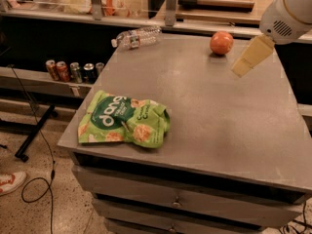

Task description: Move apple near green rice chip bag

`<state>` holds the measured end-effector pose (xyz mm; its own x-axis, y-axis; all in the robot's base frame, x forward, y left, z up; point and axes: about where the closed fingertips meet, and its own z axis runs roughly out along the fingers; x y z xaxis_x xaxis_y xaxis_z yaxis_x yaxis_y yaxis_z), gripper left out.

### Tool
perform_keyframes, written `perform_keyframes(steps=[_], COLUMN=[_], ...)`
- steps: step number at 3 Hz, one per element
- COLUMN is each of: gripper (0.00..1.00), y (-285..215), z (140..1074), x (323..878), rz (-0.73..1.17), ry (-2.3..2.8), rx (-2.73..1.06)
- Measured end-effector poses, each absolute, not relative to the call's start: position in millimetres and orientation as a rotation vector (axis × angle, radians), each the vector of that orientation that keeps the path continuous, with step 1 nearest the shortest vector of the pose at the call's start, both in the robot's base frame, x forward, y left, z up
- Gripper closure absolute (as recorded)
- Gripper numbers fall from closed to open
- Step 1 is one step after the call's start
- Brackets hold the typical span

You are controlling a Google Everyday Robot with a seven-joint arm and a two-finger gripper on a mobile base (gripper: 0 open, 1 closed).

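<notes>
The gripper (246, 64) hangs in the upper right of the frame, a pale cream piece slanting down and to the left from the robot's white rounded arm (288, 11). It holds nothing. Whether it is open or closed, I cannot tell from here.

The apple (221, 43) sits just left of the gripper and a little higher in the frame, near the far edge of the grey table (219, 116). It is close to the gripper's tip but clear of it, with a strip of bare tabletop showing between them.

The green rice chip bag (123, 120) lies flat and a bit crumpled at the lower left of the tabletop, close to the near edge, well apart from both apple and gripper.

A clear plastic water bottle (136, 37) lies on its side at the table's far left corner. Below and to the left, a row of drink cans (73, 71) stands on a low shelf. Drawers (175, 201) run beneath the tabletop.
</notes>
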<state>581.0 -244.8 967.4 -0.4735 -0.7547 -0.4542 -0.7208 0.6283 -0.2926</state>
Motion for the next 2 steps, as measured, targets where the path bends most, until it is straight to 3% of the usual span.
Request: perform_keyframes(steps=[2], gripper=[0.0], y=[-245.9], z=[960.0], x=[611.9], rz=[-0.07], ry=[2.291], rx=[-1.057])
